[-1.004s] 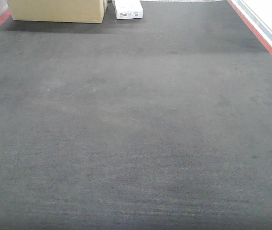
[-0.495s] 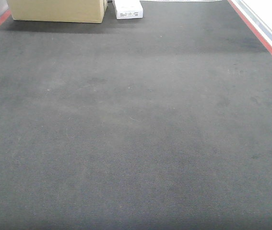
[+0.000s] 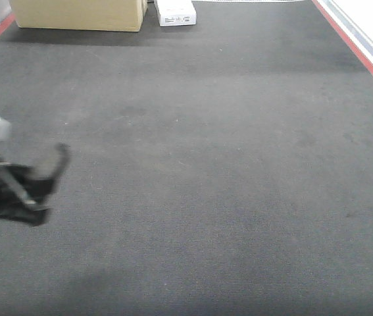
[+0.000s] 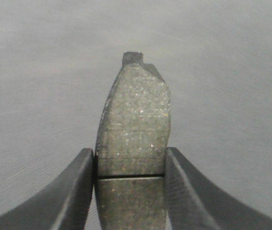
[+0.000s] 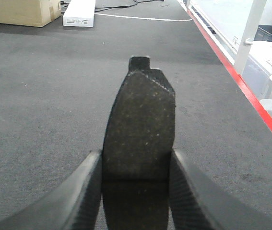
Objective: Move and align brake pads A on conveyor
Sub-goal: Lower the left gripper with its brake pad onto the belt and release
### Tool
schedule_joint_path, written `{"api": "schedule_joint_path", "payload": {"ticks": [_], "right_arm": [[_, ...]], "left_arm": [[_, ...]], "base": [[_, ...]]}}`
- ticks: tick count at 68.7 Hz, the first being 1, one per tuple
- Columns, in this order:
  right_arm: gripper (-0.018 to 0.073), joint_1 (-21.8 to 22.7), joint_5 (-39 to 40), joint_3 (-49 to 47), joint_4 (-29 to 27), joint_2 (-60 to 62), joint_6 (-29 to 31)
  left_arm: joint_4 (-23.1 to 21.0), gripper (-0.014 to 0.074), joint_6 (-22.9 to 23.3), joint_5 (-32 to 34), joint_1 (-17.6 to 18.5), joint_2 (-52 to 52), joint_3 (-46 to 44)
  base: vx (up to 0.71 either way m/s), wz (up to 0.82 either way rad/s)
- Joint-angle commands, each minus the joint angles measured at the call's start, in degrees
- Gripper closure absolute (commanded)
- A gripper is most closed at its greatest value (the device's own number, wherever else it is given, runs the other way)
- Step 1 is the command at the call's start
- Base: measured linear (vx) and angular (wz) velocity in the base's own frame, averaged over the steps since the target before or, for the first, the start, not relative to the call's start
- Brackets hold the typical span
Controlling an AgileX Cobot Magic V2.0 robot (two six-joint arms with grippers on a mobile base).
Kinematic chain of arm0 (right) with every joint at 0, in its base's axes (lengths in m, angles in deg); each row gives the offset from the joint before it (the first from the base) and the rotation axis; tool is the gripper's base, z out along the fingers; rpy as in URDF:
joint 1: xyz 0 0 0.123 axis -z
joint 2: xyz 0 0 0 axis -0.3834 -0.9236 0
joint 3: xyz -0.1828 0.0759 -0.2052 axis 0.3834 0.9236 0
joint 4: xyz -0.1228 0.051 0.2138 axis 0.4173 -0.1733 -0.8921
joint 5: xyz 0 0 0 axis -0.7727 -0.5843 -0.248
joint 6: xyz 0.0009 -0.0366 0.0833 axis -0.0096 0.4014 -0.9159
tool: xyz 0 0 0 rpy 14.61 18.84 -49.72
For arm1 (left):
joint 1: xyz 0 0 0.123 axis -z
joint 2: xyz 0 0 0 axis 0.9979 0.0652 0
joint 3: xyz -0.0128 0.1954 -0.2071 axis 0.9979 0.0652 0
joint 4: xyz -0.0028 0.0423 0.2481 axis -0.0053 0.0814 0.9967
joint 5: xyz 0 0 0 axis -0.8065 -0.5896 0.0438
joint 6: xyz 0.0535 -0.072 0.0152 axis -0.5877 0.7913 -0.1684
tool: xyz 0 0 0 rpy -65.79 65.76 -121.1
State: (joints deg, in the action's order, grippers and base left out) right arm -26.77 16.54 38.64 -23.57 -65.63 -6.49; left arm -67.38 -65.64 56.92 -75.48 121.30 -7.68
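left gripper [image 4: 130,153] clamped, right gripper [image 5: 136,154] clamped

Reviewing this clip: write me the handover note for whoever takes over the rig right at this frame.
Left gripper: shut on the first brake pad, gripped across its long edges, over the conveyor near its left side.
Right gripper: shut on the second brake pad, also over the belt; this arm is not in the front view.
Done: two pads are in hand. No pad lies on the belt in the front view.
Left: set both down and align them; no other pads are in sight.
Far end of the belt: a cardboard box and a white box.
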Motion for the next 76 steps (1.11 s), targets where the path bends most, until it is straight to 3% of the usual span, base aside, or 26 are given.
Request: {"api": "schedule_joint_path", "payload": {"ticks": [1,6,11,16,26,31,38,43,50,76], "right_arm": [[0.0556,0.25,5.22,-1.88,0.73,-0.49,0.45],[0.0556,0.25,5.22,-1.88,0.73,-0.49,0.45],[0.0556,0.25,5.22,-1.88,0.73,-0.49,0.45],[0.0556,0.25,5.22,-1.88,0.73,-0.49,0.45],[0.0556,0.25,5.22,-1.88,0.73,-0.49,0.45],[0.0556,0.25,5.22,-1.88,0.73,-0.49,0.45],[0.0556,0.25,5.22,-1.88,0.73,-0.49,0.45],[0.0556,0.25,5.22,-1.88,0.73,-0.49,0.45],[0.0556,0.25,5.22,-1.88,0.73,-0.49,0.45],[0.0556,0.25,5.22,-1.88,0.73,-0.49,0.45]], "left_arm": [[0.21,0.0485,0.6,3.19,4.08,3.78,-5.15],[3.43,0.0485,4.22,2.27,6.63,7.64,-8.01],[8.33,0.0485,11.1,1.23,8.42,11.47,-11.21],[14.71,0.0485,21.69,-0.57,9.28,15.41,-14.74],[28.58,0.0485,48.45,-8.43,9.33,24.05,-22.68],[32.43,0.0485,56.9,-11.08,9.33,27.73,-25.87],[34.86,0.0482,64.43,-11.15,9.27,31.72,-28.6],[34.86,0.0482,67.91,-10.21,9.27,33.93,-29.63],[34.86,0.0477,69.41,-9.85,9.27,35.87,-29.78],[34.86,0.0416,69.31,-5.32,9.21,40.42,-29.78]], "base": [[0.0,0.0],[0.0,0.0],[0.0,0.0],[0.0,0.0],[0.0,0.0],[0.0,0.0],[0.0,0.0],[0.0,0.0],[0.0,0.0],[0.0,0.0]]}}
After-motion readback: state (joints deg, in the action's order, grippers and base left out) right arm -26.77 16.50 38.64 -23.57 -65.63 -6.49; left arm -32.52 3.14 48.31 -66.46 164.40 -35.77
